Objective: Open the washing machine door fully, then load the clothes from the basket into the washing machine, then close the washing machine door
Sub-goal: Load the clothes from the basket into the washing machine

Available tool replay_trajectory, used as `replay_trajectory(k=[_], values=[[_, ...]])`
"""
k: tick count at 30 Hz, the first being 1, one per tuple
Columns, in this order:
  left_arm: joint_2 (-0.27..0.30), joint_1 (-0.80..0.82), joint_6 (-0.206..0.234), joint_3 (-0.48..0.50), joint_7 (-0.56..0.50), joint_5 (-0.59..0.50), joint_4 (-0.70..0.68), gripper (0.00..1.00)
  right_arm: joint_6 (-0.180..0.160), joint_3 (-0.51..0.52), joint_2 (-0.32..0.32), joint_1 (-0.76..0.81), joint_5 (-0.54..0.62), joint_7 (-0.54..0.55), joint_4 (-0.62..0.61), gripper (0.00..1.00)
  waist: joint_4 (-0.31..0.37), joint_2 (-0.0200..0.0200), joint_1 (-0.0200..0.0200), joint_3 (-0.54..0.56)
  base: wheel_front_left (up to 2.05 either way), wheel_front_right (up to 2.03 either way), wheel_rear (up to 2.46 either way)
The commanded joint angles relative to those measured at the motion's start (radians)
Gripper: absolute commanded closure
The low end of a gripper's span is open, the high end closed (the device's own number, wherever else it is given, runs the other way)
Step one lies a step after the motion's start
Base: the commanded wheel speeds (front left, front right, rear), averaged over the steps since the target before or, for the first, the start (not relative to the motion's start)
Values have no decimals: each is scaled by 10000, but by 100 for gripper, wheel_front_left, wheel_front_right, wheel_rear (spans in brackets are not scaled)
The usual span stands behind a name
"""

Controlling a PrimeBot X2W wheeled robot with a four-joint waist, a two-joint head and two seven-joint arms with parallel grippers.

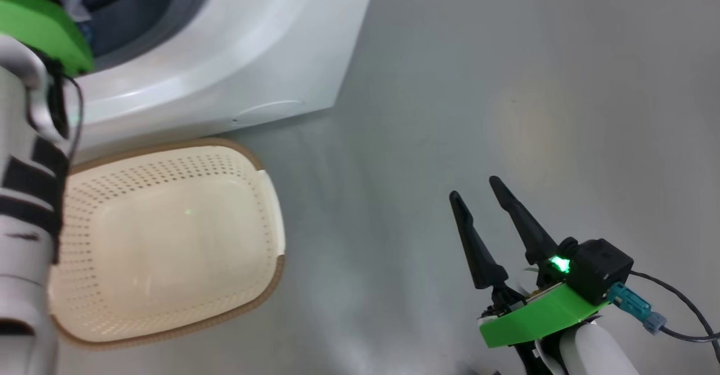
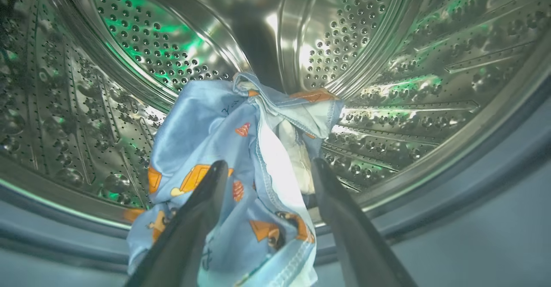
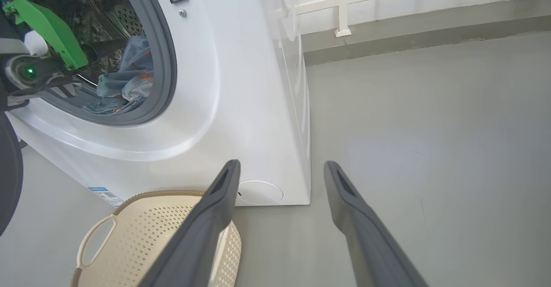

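The washing machine [image 3: 241, 84] stands open, and the dark rounded edge of the washing machine door [image 3: 7, 175] shows at the left border. The light blue printed clothes [image 2: 215, 132] lie in the steel drum [image 2: 387, 41], draped over its front lip. My left gripper [image 2: 267, 165] reaches into the mouth, open, its fingers either side of the cloth and not pinching it. Its green mount [image 1: 39, 26] shows at the opening. The cream basket [image 1: 169, 240] sits on the floor before the machine with nothing in it. My right gripper [image 1: 477, 190] hangs open over bare floor, right of the basket.
My pale left forearm [image 1: 28, 195] crosses the basket's left side. The grey rubber ring [image 3: 165, 63] frames the drum mouth. A white railing [image 3: 342, 3] and a raised ledge run behind the machine. Grey floor [image 1: 534, 111] stretches to the right.
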State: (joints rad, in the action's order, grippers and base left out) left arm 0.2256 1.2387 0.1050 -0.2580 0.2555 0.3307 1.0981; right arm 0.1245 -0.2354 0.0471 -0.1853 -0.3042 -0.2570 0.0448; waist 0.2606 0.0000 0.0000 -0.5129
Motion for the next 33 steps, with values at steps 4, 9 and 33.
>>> replay_trajectory(k=[4,9,33], values=[[149,-859,-104,167,61,156,-847,0,62,-25,31,325,199,-48,-211,0,-701,0,0,459,0,0,0],[-56,-2061,-128,296,61,290,-1873,0,62,97,31,401,258,-48,-233,0,-1003,0,0,575,0,0,0],[143,-8470,1074,636,-290,314,-9339,0,62,967,133,465,827,-48,-628,0,-1945,0,0,491,0,0,0]])
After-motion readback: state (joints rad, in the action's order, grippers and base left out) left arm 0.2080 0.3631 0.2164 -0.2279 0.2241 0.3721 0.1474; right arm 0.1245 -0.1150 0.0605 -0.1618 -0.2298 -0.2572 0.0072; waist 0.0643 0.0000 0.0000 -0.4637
